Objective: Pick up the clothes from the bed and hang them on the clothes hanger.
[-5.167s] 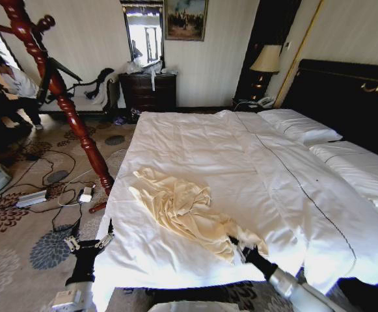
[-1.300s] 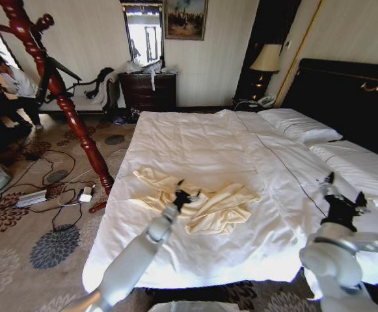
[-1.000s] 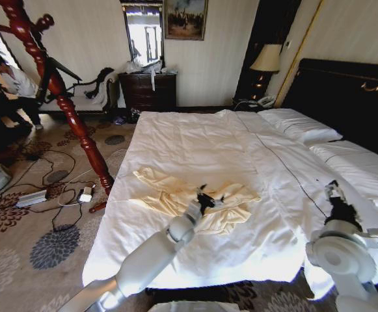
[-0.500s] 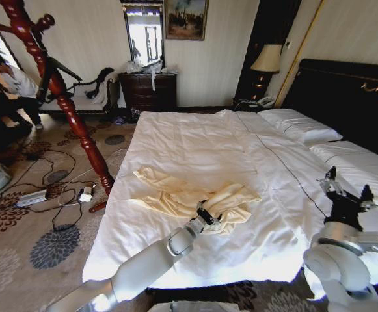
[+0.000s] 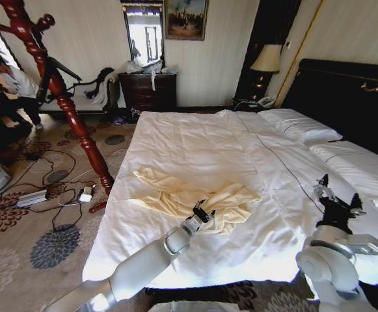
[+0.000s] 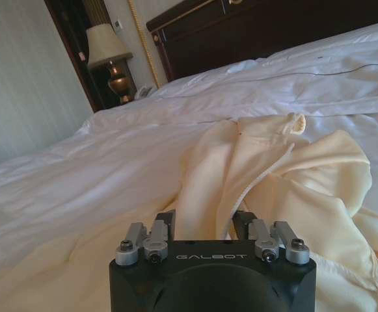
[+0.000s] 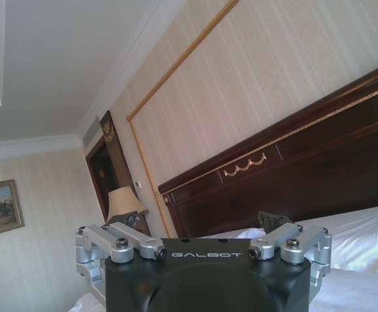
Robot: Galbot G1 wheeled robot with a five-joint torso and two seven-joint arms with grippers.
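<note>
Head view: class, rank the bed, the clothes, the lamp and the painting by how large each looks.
1. bed
2. clothes
3. painting, cut by the frame
4. lamp, close to the painting

Both stand far back, so they look smaller.

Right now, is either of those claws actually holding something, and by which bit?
The left gripper isn't holding anything yet; it is still closing on a raised fold of the clothes, at the near edge. The right gripper is open, holding nothing.
</note>
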